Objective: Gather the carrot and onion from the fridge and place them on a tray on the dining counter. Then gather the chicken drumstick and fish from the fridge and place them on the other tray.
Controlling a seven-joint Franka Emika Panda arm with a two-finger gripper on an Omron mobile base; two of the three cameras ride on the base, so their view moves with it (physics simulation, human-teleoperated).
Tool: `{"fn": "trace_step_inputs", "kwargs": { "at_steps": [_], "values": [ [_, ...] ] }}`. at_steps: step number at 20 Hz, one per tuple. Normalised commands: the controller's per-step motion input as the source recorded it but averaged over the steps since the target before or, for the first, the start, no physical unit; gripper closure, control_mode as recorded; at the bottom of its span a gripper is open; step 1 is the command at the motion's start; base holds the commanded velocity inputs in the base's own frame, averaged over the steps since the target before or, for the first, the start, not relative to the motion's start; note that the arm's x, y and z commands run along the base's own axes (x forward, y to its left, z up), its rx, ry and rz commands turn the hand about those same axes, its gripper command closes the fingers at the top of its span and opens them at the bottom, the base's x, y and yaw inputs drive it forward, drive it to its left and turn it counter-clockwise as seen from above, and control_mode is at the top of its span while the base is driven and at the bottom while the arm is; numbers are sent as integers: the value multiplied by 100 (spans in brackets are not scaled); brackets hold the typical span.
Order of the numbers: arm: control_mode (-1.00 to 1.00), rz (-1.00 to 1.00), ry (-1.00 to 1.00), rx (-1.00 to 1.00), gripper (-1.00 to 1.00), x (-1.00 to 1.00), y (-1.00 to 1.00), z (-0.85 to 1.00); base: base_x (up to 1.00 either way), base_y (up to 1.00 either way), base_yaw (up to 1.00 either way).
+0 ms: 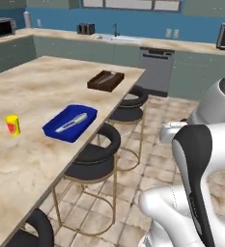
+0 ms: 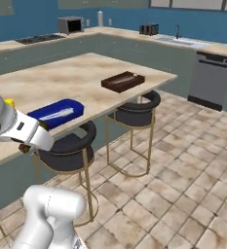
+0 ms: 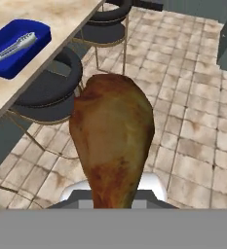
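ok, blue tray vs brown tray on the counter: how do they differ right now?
Colour: the blue tray is bright blue, the brown tray dark brown.
Contents: the blue tray holds a pale fish; what lies in the brown tray is too small to tell.
Position: the blue tray sits nearer the base, the brown tray at the counter's far corner.
Both are shallow, rectangular, and lie flat near the stool-side edge of the dining counter.
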Motion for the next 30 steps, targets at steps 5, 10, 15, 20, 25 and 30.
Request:
{"fn": "trace_step_inputs", "kwargs": {
  "at_steps": [5,10,15,20,25,30],
  "values": [
    [100,0,0,0,100,0,0,0,73,-63,32],
    [100,0,0,0,100,0,0,0,59,-58,33],
    [100,0,0,0,100,0,0,0,37,-25,36],
    [100,0,0,0,100,0,0,0,43,-8,40],
    [100,0,0,0,100,0,0,0,61,-39,40],
    [100,0,0,0,100,0,0,0,50,-42,42]
  ]
}}
